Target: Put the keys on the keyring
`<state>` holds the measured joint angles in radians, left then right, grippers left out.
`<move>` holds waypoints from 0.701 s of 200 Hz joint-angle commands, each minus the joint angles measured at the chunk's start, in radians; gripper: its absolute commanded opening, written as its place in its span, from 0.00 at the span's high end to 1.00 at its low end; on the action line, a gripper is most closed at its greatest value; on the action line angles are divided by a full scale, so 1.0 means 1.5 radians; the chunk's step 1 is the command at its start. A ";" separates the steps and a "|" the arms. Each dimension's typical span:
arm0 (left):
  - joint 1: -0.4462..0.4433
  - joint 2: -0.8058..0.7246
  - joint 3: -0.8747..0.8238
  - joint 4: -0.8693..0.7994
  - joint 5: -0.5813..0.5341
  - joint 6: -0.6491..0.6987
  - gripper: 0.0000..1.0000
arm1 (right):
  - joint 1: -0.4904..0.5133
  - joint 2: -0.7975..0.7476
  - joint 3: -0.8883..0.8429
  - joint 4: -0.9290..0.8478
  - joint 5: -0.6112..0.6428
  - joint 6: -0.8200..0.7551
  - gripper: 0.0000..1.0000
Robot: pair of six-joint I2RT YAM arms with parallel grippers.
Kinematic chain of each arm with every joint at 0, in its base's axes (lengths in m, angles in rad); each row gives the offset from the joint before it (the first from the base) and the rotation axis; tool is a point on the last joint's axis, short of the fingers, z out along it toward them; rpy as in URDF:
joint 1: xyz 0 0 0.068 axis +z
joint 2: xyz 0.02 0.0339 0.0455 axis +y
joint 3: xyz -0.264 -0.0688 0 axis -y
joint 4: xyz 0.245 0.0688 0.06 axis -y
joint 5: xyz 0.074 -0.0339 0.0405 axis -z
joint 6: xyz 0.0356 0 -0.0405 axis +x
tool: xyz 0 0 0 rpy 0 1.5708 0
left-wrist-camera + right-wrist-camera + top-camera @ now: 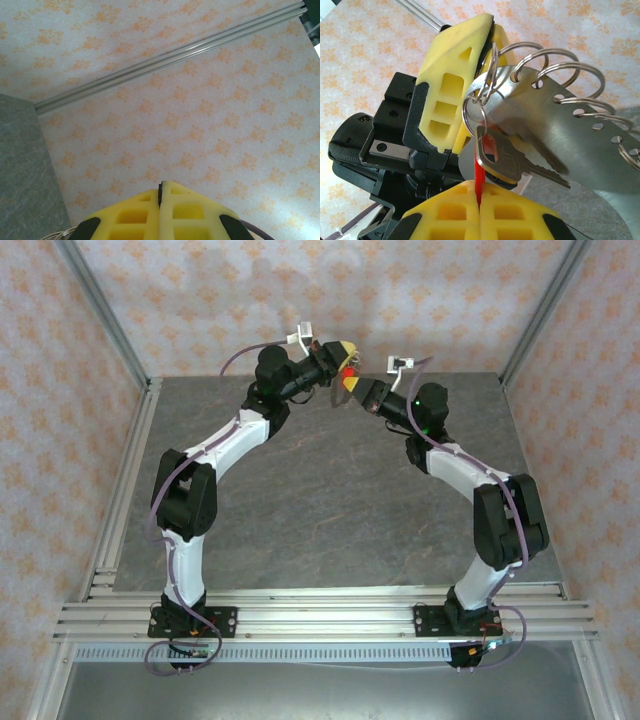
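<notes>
The keys (502, 160), silvery and seemingly two with their blades overlapping, are hung from the keyring (465, 111), a split wire ring threaded through a hole at the near corner of a steel plate (555, 130). They lie across the plate's lower edge, and their blades are pointed along that edge. A thin red piece (479, 172) is seen just below the plate's corner. Its upper end is hidden behind the head of the front key, and it may be a key head seen edge-on, though this cannot be made out.

The red piece is pinched between the yellow fingers of the right gripper (479, 192), which are pressed together directly beneath the plate. Along the plate's upper edge a row of further wire rings (547, 55) is carried through punched holes.

The plate's corner is clamped between the fingers of the left gripper (487, 45). In the left wrist view those fingers (145, 210) are shown pressed together, with only a dark seam between them.

From above, the left gripper (343, 348) and the right gripper (350, 383) are met tip to tip around the plate. The whole assembly is held in the air above the far part of the grey table (330, 490), close to the patterned wall (400, 300).
</notes>
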<state>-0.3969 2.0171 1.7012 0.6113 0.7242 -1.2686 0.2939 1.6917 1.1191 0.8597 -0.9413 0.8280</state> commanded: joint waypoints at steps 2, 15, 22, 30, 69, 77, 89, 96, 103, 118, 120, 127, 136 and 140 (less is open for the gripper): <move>-0.005 -0.003 0.018 0.057 0.010 -0.013 1.00 | 0.010 -0.012 -0.009 -0.029 -0.006 -0.026 0.87; -0.005 -0.004 0.017 0.056 0.010 -0.013 1.00 | 0.006 -0.023 -0.026 -0.030 -0.006 -0.027 0.70; -0.005 -0.004 0.017 0.056 0.010 -0.013 1.00 | 0.002 -0.031 -0.039 -0.031 -0.007 -0.030 0.65; -0.005 -0.004 0.017 0.056 0.011 -0.013 1.00 | -0.006 -0.044 -0.058 -0.035 -0.006 -0.034 0.64; -0.005 -0.005 0.016 0.058 0.013 -0.011 1.00 | -0.066 -0.113 -0.162 0.000 0.026 -0.008 0.63; -0.005 -0.005 0.015 0.059 0.013 -0.012 1.00 | -0.077 -0.123 -0.172 0.013 0.032 0.004 0.63; -0.005 -0.006 0.014 0.061 0.013 -0.013 1.00 | -0.085 -0.136 -0.172 0.013 0.041 0.010 0.63; -0.005 -0.007 0.013 0.061 0.013 -0.013 1.00 | -0.087 -0.142 -0.165 0.005 0.047 0.010 0.63; -0.005 -0.007 0.013 0.061 0.014 -0.012 1.00 | -0.087 -0.147 -0.153 -0.006 0.052 0.008 0.63; -0.005 -0.008 0.012 0.061 0.015 -0.011 1.00 | -0.086 -0.151 -0.131 -0.009 0.066 0.018 0.64; -0.005 -0.008 0.012 0.061 0.015 -0.011 1.00 | -0.086 -0.151 -0.128 -0.009 0.069 0.019 0.64; -0.005 -0.009 0.012 0.061 0.015 -0.010 1.00 | -0.086 -0.152 -0.115 -0.014 0.080 0.023 0.64; -0.005 -0.011 0.010 0.060 0.015 -0.009 1.00 | -0.086 -0.153 -0.099 -0.025 0.091 0.028 0.64; -0.005 -0.010 0.010 0.060 0.015 -0.010 1.00 | -0.086 -0.152 -0.091 -0.027 0.097 0.031 0.64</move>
<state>-0.4004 2.0171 1.7012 0.6266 0.7250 -1.2835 0.1638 1.4963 0.9051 0.7971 -0.8577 0.8494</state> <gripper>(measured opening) 0.049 0.363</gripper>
